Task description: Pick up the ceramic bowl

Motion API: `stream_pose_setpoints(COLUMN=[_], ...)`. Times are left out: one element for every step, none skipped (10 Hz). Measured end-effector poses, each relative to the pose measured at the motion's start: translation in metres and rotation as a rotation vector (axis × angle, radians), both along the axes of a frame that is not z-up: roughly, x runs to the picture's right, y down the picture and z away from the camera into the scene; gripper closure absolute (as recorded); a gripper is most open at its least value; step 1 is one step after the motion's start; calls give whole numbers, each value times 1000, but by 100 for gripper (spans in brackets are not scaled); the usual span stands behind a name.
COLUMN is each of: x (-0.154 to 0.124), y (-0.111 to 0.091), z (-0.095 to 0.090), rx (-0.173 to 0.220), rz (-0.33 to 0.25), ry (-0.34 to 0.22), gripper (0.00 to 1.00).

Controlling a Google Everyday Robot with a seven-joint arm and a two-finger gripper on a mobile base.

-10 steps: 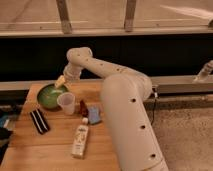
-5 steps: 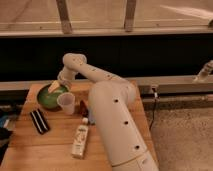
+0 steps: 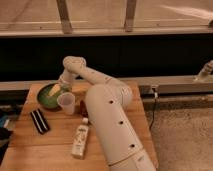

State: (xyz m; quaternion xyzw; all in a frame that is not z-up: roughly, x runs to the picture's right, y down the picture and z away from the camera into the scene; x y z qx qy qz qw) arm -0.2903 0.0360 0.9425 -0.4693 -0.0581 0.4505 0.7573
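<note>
— Where is the claw?
— Over the round glossy green ceramic bowl, far left on the wooden counter. Apart or together, I cannot tell.
— Handling?
— Probably heavy, rigid, slick and breakable. Pinch its rim, away from the translucent white plastic cup.

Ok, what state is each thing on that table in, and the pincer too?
Bowl: upright, on the table.
Cup: upright, mouth up, right beside the bowl.
Bottle: lying on its side.
Black case: lying flat.
Pincer: low over the bowl's right part.
</note>
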Motion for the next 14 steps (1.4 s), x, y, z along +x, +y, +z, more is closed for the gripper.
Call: stream_pose_setpoints(x=[2, 5, 10, 11, 12, 10, 8, 7, 6, 6, 8, 10, 13, 20], y=[1, 2, 0, -1, 0, 1, 3, 3, 4, 3, -1, -8, -21, -43], z=[0, 0, -1, -1, -1, -2, -2, -3, -3, -3, -3, -4, -6, -11], rx=[-1, 0, 4, 6, 7, 6, 3, 3, 3, 5, 17, 27, 45, 77], rz=[1, 2, 7, 9, 11, 12, 12, 13, 14, 18, 29, 41, 57, 73], ry=[0, 2, 8, 9, 10, 8, 7, 5, 4, 1, 4, 8, 15, 28], gripper=[34, 42, 56, 63, 72, 84, 94, 99, 100, 100, 100, 100, 100, 100])
